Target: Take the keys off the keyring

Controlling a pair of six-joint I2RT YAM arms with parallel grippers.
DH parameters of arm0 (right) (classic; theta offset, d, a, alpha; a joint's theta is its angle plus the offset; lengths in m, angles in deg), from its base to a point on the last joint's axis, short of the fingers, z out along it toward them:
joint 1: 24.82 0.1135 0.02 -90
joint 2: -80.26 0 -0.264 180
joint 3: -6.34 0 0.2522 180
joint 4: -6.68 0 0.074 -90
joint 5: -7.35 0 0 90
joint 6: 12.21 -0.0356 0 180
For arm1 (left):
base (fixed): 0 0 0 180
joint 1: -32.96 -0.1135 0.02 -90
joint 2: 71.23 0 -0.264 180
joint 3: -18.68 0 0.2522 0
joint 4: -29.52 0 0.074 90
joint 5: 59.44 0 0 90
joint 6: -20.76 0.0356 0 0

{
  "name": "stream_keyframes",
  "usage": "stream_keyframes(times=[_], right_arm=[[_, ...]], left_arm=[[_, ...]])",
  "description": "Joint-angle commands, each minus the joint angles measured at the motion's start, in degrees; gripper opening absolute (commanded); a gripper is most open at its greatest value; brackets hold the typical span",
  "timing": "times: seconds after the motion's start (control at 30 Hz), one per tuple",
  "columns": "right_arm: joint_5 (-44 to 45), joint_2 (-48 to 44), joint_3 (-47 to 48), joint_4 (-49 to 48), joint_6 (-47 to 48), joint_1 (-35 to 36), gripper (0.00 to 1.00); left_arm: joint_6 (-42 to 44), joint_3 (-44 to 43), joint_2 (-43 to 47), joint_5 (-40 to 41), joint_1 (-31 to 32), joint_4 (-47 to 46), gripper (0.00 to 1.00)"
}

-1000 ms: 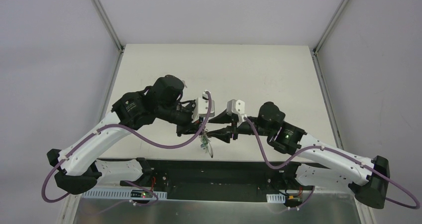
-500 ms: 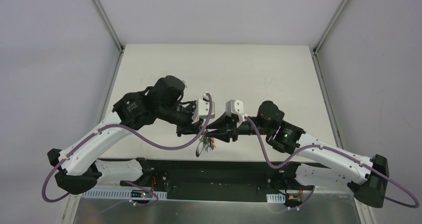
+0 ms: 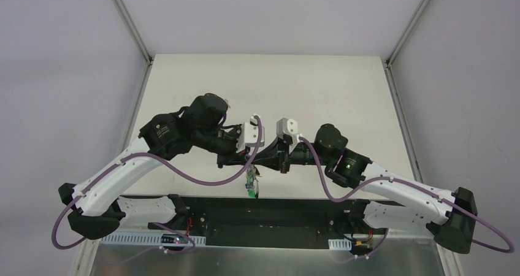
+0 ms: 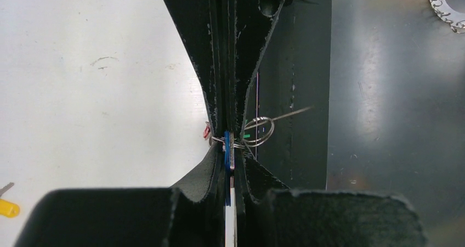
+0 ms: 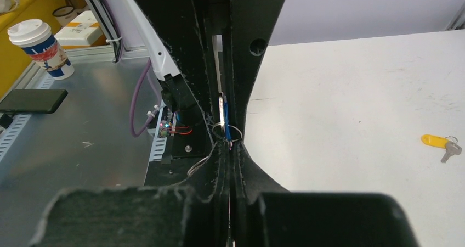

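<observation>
The left gripper (image 4: 228, 156) and the right gripper (image 5: 229, 142) meet tip to tip in the centre of the overhead view, above the lower edge of the bench (image 5: 356, 93). The left jaws are clenched on a blue key (image 4: 227, 153). The right jaws are pressed together and seem to pinch the wire of the keyring (image 4: 257, 132), though the exact contact is hard to see.

The rest of the keys (image 3: 251, 185) dangle just below the tips. One yellow key (image 5: 436, 141) lies free on the bench, at the right of the right wrist view.

To do this well, I judge the ring side should hold firm while the blue key is drawn along the wire toward the opening. A straight pull would likely twist the ring or slip the grip. The hanging bunch could snag.
</observation>
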Motion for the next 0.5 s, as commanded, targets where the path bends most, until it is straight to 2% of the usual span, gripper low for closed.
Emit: stream_keyframes(times=[0.0, 0.17, 0.33, 0.47], right_arm=[[7.96, -3.07, -1.47, -6.96, -4.79, -0.50, 0.00], [12.72, -6.30, -3.92, -9.26, -14.44, -1.49, 0.00], [16.14, -8.50, -9.57, -21.35, -21.06, -1.51, 0.00], [15.78, -6.78, -11.71, -30.00, -25.64, -1.48, 0.00]], left_arm=[[3.03, 1.02, 0.66, -1.05, 0.94, -1.55, 0.00], [4.57, 2.37, 0.77, -0.18, 0.95, -2.18, 0.00], [4.62, 3.10, 0.49, -0.58, 1.01, -3.09, 0.00], [4.26, 3.99, 0.25, -0.90, 0.92, -4.15, 0.00]])
